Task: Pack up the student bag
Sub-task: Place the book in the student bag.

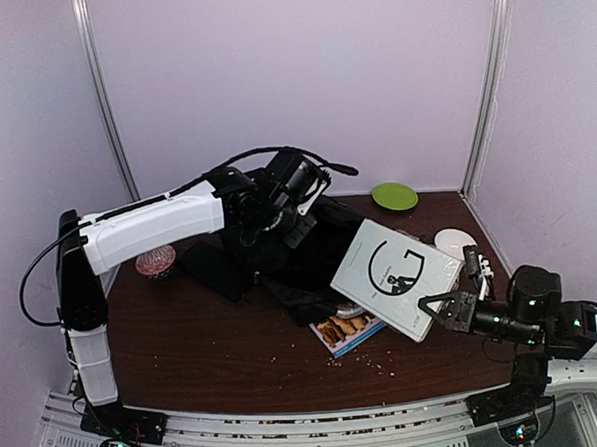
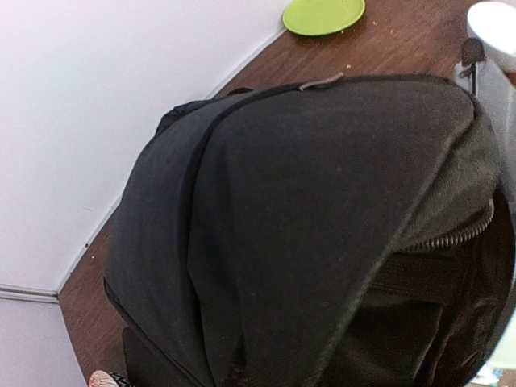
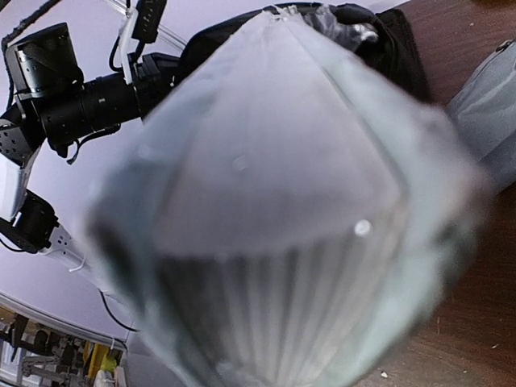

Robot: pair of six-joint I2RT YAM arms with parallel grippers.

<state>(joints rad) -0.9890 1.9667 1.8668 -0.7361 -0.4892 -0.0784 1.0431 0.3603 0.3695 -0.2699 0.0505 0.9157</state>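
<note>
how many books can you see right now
2. The white book is gripped by the right tool, tilted above the table; a colourful book lies flat beneath it, by the student bag. Others may be hidden in the bag.

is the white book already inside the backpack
No, the white book is gripped at its corner by the right end effector and sits outside the student bag.

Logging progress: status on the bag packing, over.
Left gripper shut, at bag. Right gripper shut on book, tilted beside bag. Second book on table below.
</note>
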